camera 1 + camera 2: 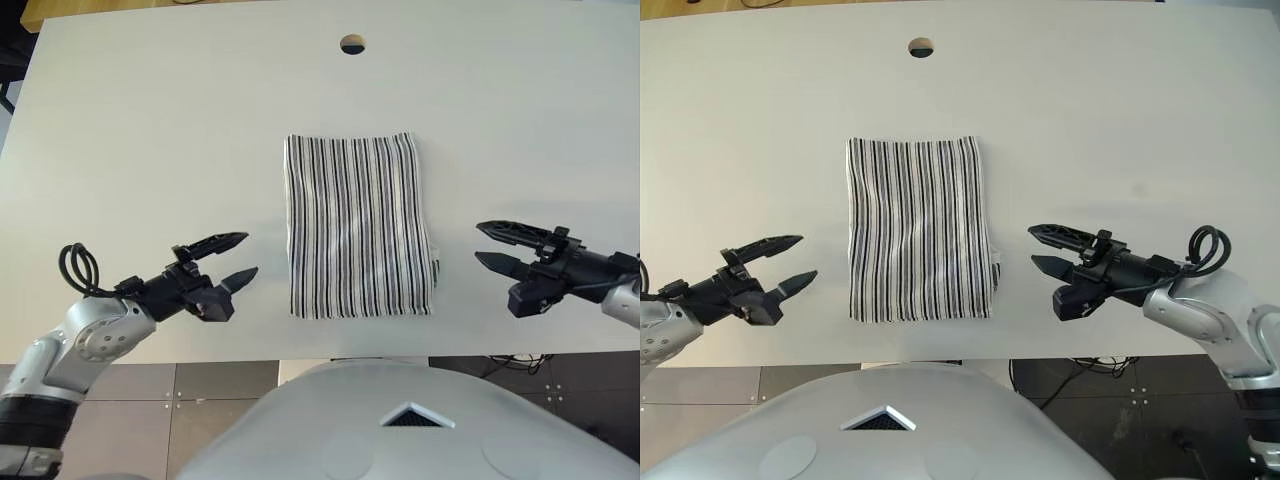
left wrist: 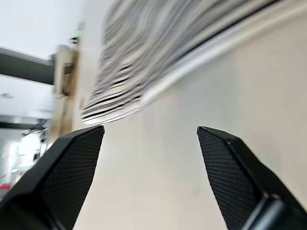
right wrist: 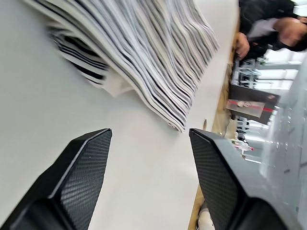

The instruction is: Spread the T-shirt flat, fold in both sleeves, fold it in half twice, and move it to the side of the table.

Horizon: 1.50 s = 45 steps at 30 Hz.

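Left eye view has the striped T-shirt [image 1: 360, 225] as a neat folded rectangle on the white table [image 1: 150, 150], roughly centred side to side and sitting close to your near edge. The left gripper [image 1: 250, 254] hangs just off its left side and the right gripper [image 1: 478, 243] off its right. Both claws are part open, holding nothing, tips aimed in at the cloth.

My guess is you're either on the last half-fold or about to shift it to the side. Either way, come in low along the tabletop and get a finger under the whole stack, not just the top layer. The right wrist view shows several layers at that edge and a bit of white cloth [image 1: 436, 255] poking out. Pinch both sides at matching spots and move the arms together so the layers don't shear.

The long axis runs straight away from you, near edge to far edge, and the stripes run the same way. Can't tell which end has the collar
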### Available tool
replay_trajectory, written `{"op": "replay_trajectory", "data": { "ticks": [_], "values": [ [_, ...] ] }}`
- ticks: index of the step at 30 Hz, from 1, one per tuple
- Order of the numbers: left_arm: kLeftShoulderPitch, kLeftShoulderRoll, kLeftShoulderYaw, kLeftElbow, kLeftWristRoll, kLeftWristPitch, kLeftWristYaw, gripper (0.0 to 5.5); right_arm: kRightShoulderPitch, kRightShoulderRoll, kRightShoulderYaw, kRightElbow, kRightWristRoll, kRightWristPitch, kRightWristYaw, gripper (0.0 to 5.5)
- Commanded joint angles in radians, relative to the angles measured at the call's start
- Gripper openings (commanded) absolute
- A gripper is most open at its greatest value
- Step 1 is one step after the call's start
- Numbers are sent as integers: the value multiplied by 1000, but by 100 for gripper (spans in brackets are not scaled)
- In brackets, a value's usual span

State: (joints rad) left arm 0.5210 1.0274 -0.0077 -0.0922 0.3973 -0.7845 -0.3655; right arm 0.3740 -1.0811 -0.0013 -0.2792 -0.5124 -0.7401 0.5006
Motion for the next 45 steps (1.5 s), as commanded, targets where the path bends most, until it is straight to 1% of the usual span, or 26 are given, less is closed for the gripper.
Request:
{"op": "replay_trajectory", "data": {
  "ticks": [1,6,9,12,15,20,21,22,29,31,32,39,43,44,45],
  "values": [
    [-24,-1,-96,-45,21,14,-105,360,-20,-12,88,10,-66,-31,66,300],
    [-94,-39,-206,-38,26,-5,-179,360,-84,20,209,23,-90,-59,136,300],
    [-120,-50,-251,-32,25,-19,-201,360,-123,38,261,25,-83,-55,167,300],
    [-159,-68,-283,-14,30,-27,-209,360,-169,75,301,29,-74,-44,178,300],
    [-200,-85,-311,25,49,-38,-209,360,-253,154,326,73,-86,-38,142,300],
    [-263,-104,-353,71,68,-63,-211,360,-303,198,378,108,-107,-56,143,300],
    [-269,-107,-360,76,70,-67,-210,342,-305,198,385,115,-111,-62,142,300],
    [-271,-108,-369,81,70,-72,-212,338,-302,198,389,124,-115,-66,136,300],
    [-272,-91,-386,107,72,-91,-210,222,-288,180,383,154,-129,-89,101,300],
    [-272,-91,-390,112,71,-98,-210,191,-284,176,381,158,-126,-94,95,269],
    [-271,-89,-391,114,70,-101,-209,169,-281,171,378,159,-123,-96,92,243],
    [-263,-81,-387,124,65,-116,-202,61,-278,164,354,155,-108,-89,78,115],
    [-264,-82,-386,138,65,-123,-196,22,-275,159,346,159,-107,-89,71,40],
    [-265,-83,-386,141,66,-125,-195,20,-275,160,346,161,-108,-89,70,16],
    [-266,-84,-387,145,66,-126,-195,20,-274,163,345,163,-108,-89,68,10]
  ]
}}
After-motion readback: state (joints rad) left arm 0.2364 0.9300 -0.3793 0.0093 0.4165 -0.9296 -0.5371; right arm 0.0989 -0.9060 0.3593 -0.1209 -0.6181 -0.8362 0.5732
